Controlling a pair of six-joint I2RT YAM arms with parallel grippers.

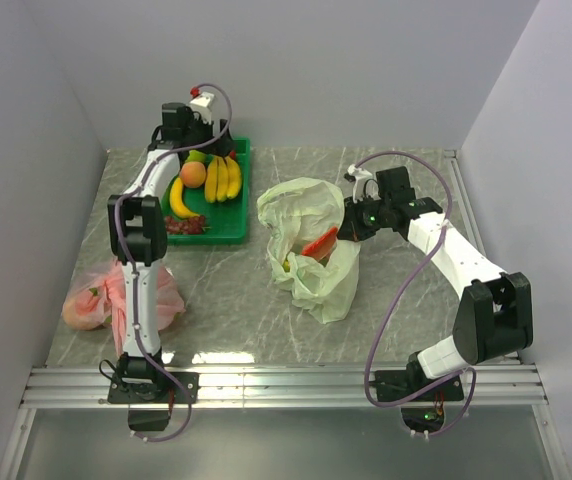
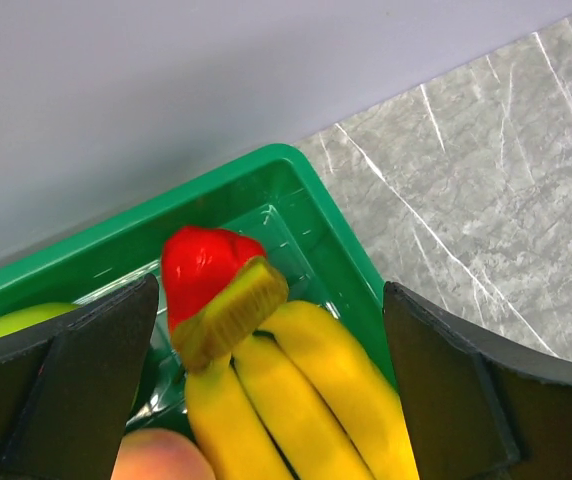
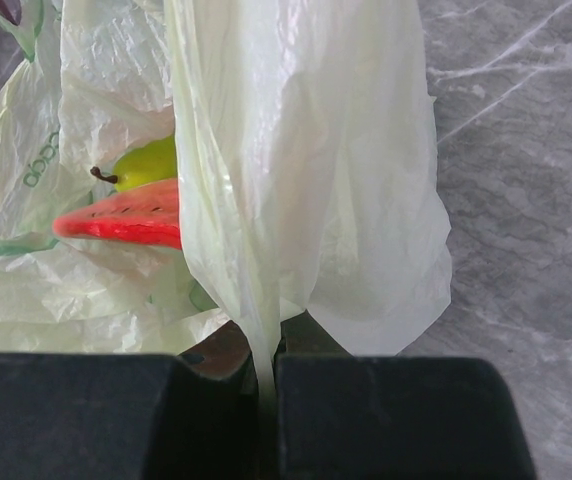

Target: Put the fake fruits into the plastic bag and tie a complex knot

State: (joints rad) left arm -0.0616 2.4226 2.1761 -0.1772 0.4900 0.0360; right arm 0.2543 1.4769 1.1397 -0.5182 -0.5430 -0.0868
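Plastic bag (image 3: 296, 150) in right pincer (image 3: 266, 348) (edge)

The plastic bag (image 3: 296, 150) has some green letters (image 3: 41, 160) printed on it, seen in the right wrist view. They run sideways on the crinkly plastic. They look like a few round letters, but the word is too crumpled to read. Nothing else can be read

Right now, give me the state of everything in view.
Left gripper: open, above bananas.
Right gripper: shut on bag.
Bag: mouth open, watermelon slice and pear inside.
Tray: holds bananas, peach, grapes, red fruit.
Pink bag: crumpled, something inside.
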